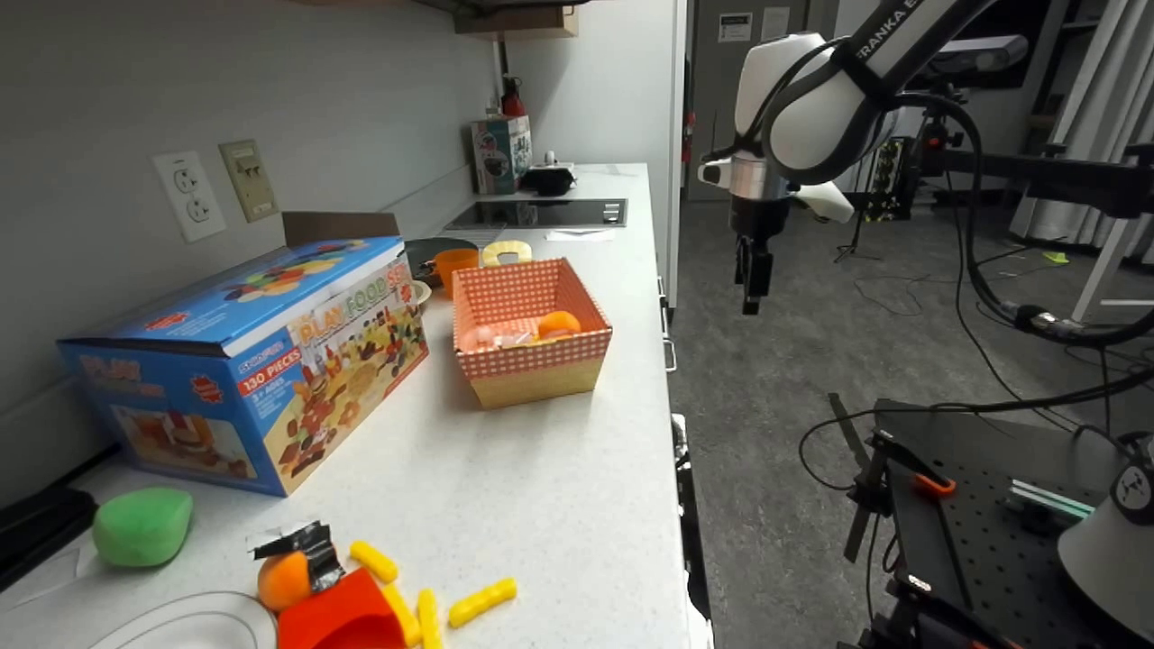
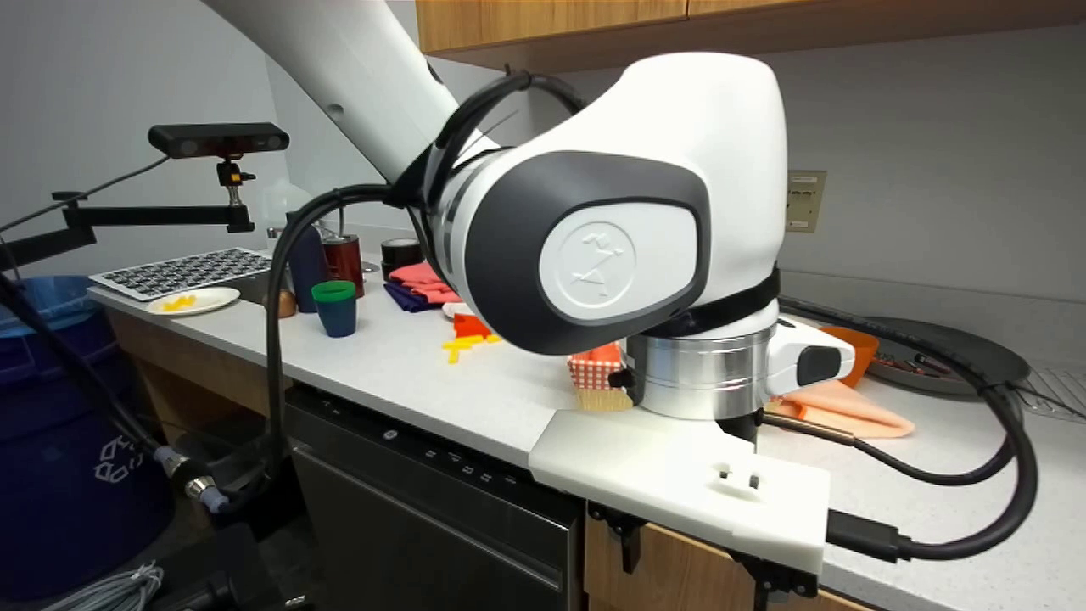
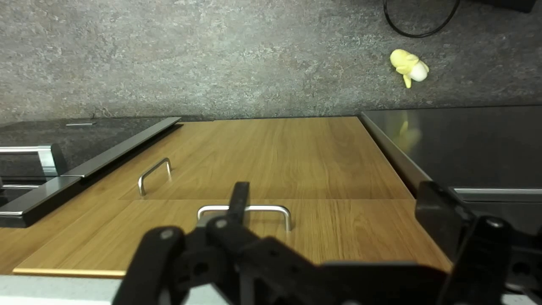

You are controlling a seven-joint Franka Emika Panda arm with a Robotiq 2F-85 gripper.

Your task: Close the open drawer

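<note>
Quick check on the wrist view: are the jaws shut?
No, the fingers stand wide apart, with the wooden drawer front showing between them.

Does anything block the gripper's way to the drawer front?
Nothing visible does: in the wrist view, no object shows between the gripper and the drawer front; one finger merely hides part of the handle.

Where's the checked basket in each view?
In an exterior view: basket slightly left of centre.
In an exterior view: basket just right of and below centre, partly hidden by the arm.
Wrist view: not in it.
Shared landmark: the counter, under the basket in both exterior views, along the wrist view's bottom edge.
</note>
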